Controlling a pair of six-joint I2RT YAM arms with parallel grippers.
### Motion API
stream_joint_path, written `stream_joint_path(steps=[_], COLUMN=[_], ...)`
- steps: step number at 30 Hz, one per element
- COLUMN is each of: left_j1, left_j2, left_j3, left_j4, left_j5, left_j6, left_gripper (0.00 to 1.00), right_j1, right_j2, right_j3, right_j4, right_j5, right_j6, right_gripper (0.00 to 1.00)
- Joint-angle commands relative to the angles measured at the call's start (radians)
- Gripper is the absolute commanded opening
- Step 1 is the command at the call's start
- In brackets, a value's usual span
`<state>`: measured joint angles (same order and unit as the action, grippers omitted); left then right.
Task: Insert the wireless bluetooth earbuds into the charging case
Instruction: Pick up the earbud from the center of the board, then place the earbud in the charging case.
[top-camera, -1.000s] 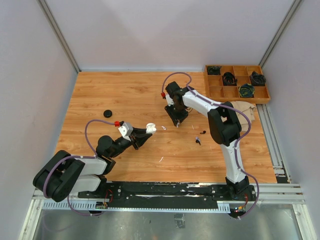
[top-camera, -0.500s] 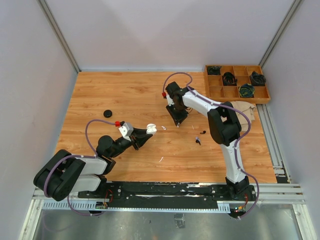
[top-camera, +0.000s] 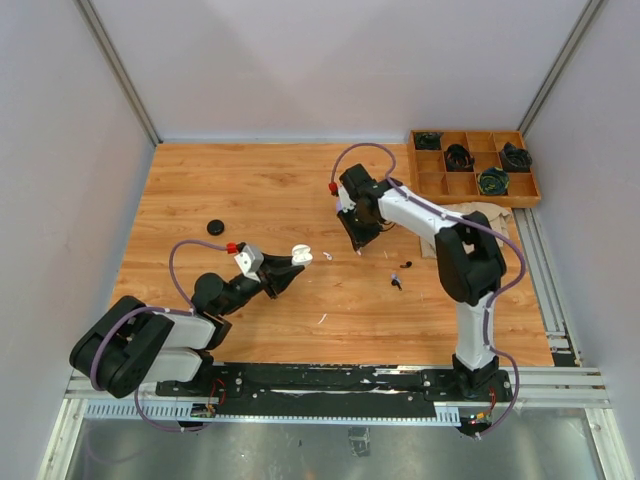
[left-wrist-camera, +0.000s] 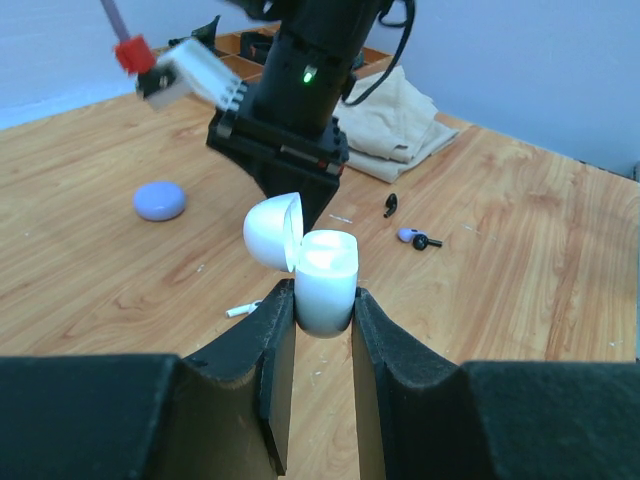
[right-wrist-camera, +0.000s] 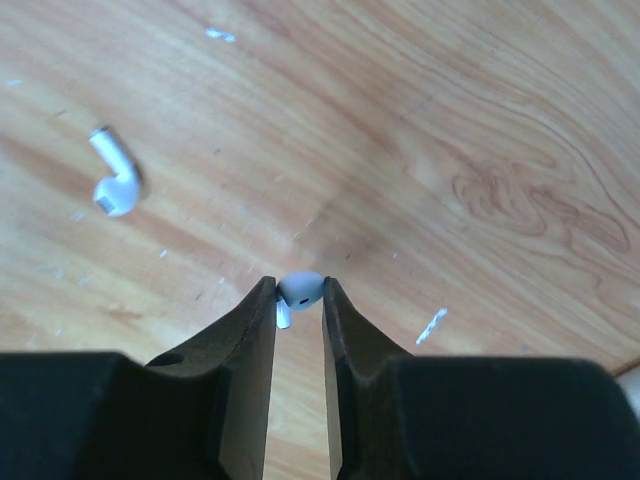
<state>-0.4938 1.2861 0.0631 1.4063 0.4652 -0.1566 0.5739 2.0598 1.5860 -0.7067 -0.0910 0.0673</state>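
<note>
While the left gripper (left-wrist-camera: 323, 310) pinched the lower half of the white egg-shaped charging case (left-wrist-camera: 327, 265), the hinged lid stood open, but the sockets inside faced away and could not be seen. The right gripper (right-wrist-camera: 298, 300) hung low over the wooden table (right-wrist-camera: 450, 120), jaws narrowed on a white stemmed earbud (right-wrist-camera: 300, 288) whose stem was mostly hidden between the fingers. A second white earbud (right-wrist-camera: 114, 186) lay loose nearby. Beyond the case, a lilac earbud (left-wrist-camera: 406, 235) and a black earbud (left-wrist-camera: 390, 205) lay on the boards, too small for detail.
</note>
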Motion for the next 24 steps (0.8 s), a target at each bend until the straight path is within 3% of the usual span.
stream_joint_path(steps=[1,10,24], left_j1=[0.006,0.005,0.006], left_j2=[0.010,0.011,0.053], left_j3=[-0.026,-0.063,-0.097], left_j4=[0.102,0.189,0.370], left_j5=[-0.020,-0.046,0.051], left_j6=[-0.012,-0.035,-0.046], left_gripper=[0.00,0.00,0.00], right_j1=[0.024,0.092,0.260], right_j2=[-0.172,-0.458,-0.755], right_j3=[-0.068,-0.268,-0.530], right_j4=[0.090,0.317,0.693], right_j5=[-0.050,-0.140,-0.233], right_j6=[-0.026,-0.048,-0.065], right_gripper=[0.23,0.23,0.23])
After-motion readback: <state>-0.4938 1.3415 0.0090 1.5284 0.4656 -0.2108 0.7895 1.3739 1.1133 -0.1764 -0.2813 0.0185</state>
